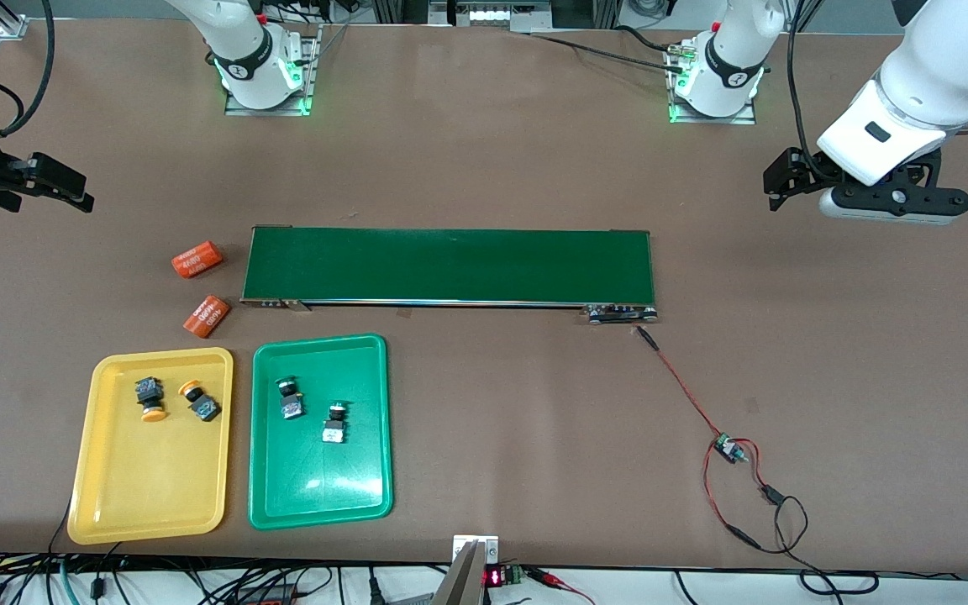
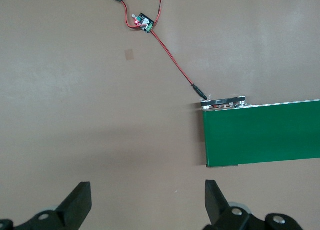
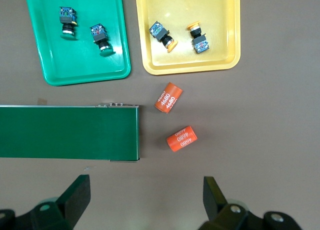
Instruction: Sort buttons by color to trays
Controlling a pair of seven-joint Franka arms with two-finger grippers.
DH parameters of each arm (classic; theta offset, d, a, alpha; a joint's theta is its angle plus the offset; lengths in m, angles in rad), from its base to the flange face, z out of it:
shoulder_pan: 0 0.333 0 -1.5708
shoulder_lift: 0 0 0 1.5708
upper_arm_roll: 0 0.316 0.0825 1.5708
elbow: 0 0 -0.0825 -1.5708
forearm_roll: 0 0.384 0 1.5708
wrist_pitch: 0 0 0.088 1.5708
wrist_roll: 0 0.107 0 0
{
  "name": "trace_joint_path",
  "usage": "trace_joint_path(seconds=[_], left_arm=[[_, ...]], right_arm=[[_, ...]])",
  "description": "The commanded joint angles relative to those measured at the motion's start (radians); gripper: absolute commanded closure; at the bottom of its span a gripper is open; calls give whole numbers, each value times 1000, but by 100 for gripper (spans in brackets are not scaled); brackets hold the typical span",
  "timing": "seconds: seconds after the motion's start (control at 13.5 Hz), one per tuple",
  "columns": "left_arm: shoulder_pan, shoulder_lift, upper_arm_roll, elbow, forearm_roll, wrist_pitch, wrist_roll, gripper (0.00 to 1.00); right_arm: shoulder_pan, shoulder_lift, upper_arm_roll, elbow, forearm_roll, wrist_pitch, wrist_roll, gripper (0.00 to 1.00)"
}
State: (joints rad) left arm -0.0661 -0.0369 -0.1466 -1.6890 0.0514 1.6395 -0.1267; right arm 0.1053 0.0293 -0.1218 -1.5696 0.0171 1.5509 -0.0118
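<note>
Two yellow-capped buttons (image 1: 149,398) (image 1: 200,402) lie in the yellow tray (image 1: 148,479). Two green-capped buttons (image 1: 289,397) (image 1: 334,423) lie in the green tray (image 1: 320,479). The right wrist view shows the yellow tray (image 3: 200,62) with its buttons (image 3: 162,36) (image 3: 198,37) and the green tray (image 3: 75,65) with its buttons (image 3: 67,21) (image 3: 101,38). My right gripper (image 1: 85,195) (image 3: 145,200) is open and empty over bare table at the right arm's end. My left gripper (image 1: 774,186) (image 2: 147,202) is open and empty over bare table at the left arm's end.
A long dark-green conveyor belt (image 1: 450,265) (image 2: 260,135) (image 3: 65,132) lies mid-table, farther from the front camera than the trays. Two orange numbered cylinders (image 1: 197,259) (image 1: 209,316) lie beside its end. A red-black cable with a small board (image 1: 728,448) runs from its other end.
</note>
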Motion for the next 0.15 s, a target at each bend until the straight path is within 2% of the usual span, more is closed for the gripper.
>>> trace_joint_path(seconds=[0.0,0.07], left_arm=[[-1,-5,-1,18,-12,-24,-4,0],[-1,-5,-1,18,-12,-24,-4,0]], right_arm=[[4,-5,2,5,-16,-12,-8,0],[7,-3,2,5,-16,-12,-8,0]])
